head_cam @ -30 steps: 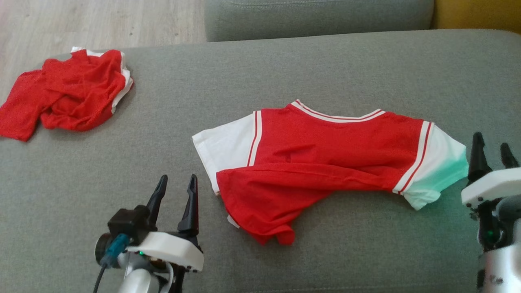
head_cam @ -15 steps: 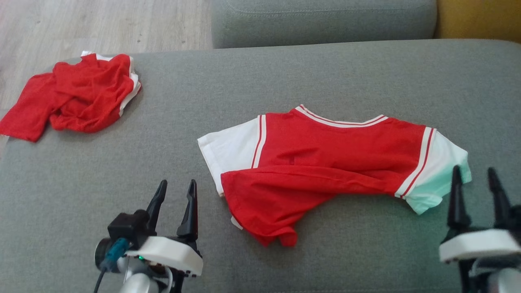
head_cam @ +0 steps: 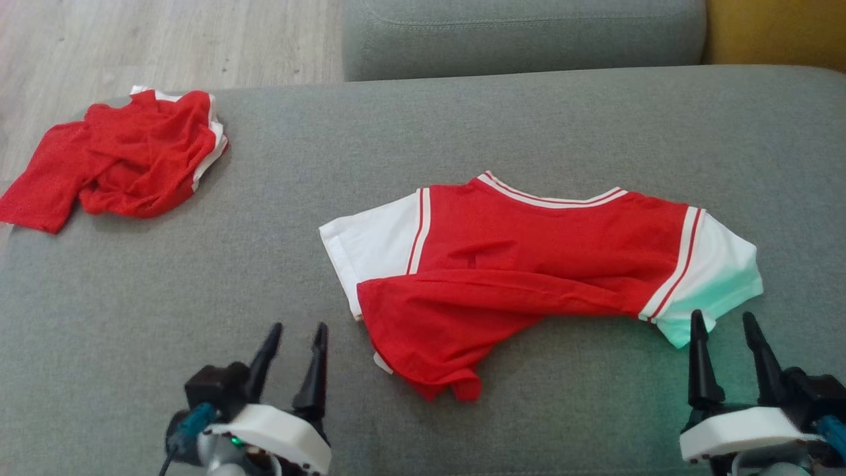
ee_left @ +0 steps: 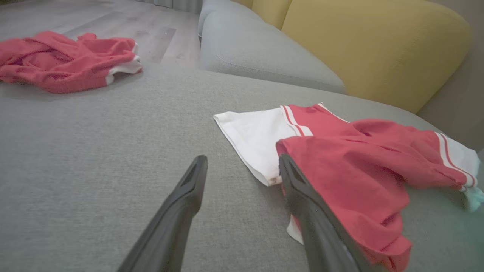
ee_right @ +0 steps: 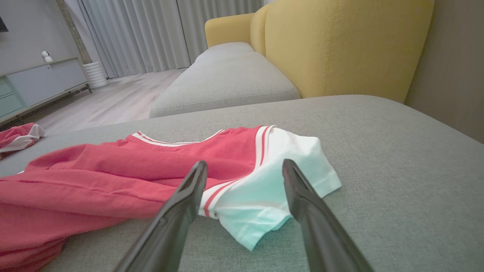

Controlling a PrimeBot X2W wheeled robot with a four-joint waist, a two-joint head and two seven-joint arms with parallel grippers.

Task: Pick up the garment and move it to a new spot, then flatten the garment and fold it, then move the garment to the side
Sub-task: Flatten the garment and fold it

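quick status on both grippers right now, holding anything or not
left gripper: open, holding nothing, beside the red and white shirt
right gripper: open, holding nothing, by the same shirt

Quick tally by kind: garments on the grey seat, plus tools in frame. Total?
Garments: 2 (red-and-white short-sleeved jersey laid out in the middle, crumpled red-and-white jersey at the far left)
Tools: 2 (left tool, right tool, both open, holding nothing)
Total: 4
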